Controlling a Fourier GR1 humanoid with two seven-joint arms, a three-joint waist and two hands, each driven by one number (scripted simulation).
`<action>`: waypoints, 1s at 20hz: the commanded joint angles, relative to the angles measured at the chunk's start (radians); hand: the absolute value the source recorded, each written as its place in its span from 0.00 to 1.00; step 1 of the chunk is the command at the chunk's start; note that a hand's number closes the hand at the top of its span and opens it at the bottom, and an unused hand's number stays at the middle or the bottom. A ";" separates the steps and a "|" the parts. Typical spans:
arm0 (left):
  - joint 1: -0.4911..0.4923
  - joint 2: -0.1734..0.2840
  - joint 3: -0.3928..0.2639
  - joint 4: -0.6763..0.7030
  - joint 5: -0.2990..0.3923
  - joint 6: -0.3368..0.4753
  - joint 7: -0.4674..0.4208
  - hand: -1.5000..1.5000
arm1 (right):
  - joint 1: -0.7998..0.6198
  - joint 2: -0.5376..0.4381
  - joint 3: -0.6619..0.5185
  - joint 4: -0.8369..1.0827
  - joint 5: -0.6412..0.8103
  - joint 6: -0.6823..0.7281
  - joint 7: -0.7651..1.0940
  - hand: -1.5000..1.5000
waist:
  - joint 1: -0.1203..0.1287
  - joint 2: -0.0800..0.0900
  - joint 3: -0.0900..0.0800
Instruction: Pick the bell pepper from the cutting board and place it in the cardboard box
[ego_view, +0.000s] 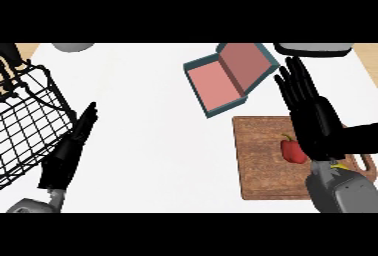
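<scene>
A red bell pepper (293, 150) lies on the wooden cutting board (262, 165) at the lower right. My right hand (310, 110) hovers over the board's right part with straight fingers pointing away, just right of the pepper and partly covering it. The open box (221, 82), teal outside and pink inside, sits beyond the board, its lid tilted up at the back right. At the left, my left hand (70, 150) rests open on edge beside the wire basket.
A black wire basket (26, 125) fills the left side. A grey round object (72, 47) sits at the far left edge, and a dark-rimmed grey item (316, 49) at the far right. White counter (148, 125) spreads between the hands.
</scene>
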 joint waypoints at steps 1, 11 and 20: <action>0.039 -0.007 0.036 -0.014 -0.008 0.013 -0.002 0.50 | -0.039 -0.022 -0.064 0.056 0.024 0.032 -0.076 0.00 | -0.010 0.010 0.021; 0.055 -0.009 0.052 0.026 -0.038 0.073 0.042 0.50 | 0.059 0.003 -0.229 0.193 0.324 -0.344 -0.334 0.00 | -0.013 0.016 0.023; 0.043 -0.006 0.094 0.011 -0.050 0.059 0.087 0.50 | 0.215 -0.265 -0.207 0.177 0.450 -0.141 -0.321 0.00 | -0.028 0.009 0.018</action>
